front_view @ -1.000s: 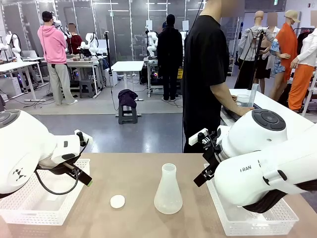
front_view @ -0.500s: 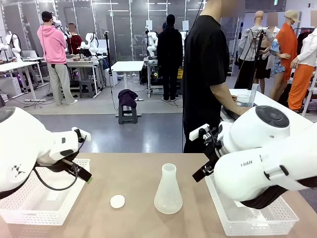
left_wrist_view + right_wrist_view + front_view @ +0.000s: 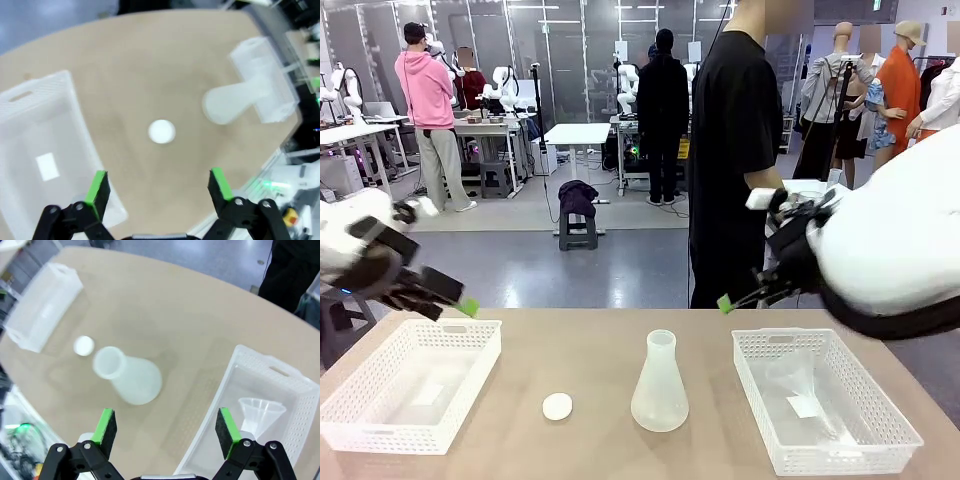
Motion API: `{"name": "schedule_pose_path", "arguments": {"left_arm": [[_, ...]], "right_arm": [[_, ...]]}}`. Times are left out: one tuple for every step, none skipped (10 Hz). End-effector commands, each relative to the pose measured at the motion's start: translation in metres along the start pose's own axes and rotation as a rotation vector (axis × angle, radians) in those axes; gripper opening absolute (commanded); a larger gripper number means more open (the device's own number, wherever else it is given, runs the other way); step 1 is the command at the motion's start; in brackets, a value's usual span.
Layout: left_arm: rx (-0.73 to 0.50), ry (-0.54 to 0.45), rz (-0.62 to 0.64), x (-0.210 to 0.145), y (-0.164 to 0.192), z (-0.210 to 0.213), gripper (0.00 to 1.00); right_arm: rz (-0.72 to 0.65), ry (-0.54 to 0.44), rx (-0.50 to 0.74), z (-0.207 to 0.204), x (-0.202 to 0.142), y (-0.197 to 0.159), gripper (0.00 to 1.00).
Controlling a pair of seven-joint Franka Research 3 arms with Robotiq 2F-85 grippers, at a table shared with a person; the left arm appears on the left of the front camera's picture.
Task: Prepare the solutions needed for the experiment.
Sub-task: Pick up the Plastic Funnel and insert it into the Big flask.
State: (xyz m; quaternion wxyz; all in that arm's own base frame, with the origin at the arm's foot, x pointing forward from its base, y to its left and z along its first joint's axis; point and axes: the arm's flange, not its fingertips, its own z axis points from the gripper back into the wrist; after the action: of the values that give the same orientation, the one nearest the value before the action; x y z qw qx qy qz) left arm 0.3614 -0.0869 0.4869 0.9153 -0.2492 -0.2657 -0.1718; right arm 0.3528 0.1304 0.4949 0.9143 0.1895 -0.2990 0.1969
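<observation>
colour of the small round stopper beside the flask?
The stopper is white; it shows best in the left wrist view.

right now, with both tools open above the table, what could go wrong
The flask stands tall and narrow-necked; a sideways nudge from the left tool or the right tool could tip it.
The round stopper lies loose beside it and might roll away.
The funnel sits inside the right basket, whose wall may hinder a grasp.

Smooth, matt tan tabletop (image 3: 590,345). Frosted translucent flask (image 3: 660,395) at centre, matt white stopper (image 3: 557,406) at its 9 o'clock. Perforated white plastic left basket (image 3: 385,437) and right basket (image 3: 840,455).
</observation>
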Motion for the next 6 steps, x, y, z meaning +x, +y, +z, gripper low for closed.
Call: {"name": "schedule_pose_path", "arguments": {"left_arm": [[-0.24, -0.026, 0.149, -0.008, 0.019, 0.042, 1.0], [-0.406, -0.031, 0.213, -0.007, 0.028, 0.058, 1.0], [-0.499, -0.034, 0.26, -0.008, 0.035, 0.066, 1.0], [-0.606, -0.026, 0.325, -0.008, 0.041, 0.071, 1.0], [-0.709, -0.023, 0.378, -0.009, 0.048, 0.075, 1.0], [-0.728, -0.043, 0.396, -0.012, 0.05, 0.076, 1.0]], "right_arm": [[-0.101, -0.029, 0.154, 0.035, -0.023, -0.007, 1.0], [-0.182, -0.046, 0.28, 0.046, -0.02, -0.011, 1.0], [-0.207, -0.064, 0.431, 0.051, -0.019, -0.014, 1.0], [-0.249, -0.073, 0.538, 0.053, -0.018, -0.018, 1.0], [-0.313, -0.071, 0.6, 0.054, -0.017, -0.022, 1.0], [-0.415, -0.061, 0.627, 0.053, -0.016, -0.027, 1.0]]}}
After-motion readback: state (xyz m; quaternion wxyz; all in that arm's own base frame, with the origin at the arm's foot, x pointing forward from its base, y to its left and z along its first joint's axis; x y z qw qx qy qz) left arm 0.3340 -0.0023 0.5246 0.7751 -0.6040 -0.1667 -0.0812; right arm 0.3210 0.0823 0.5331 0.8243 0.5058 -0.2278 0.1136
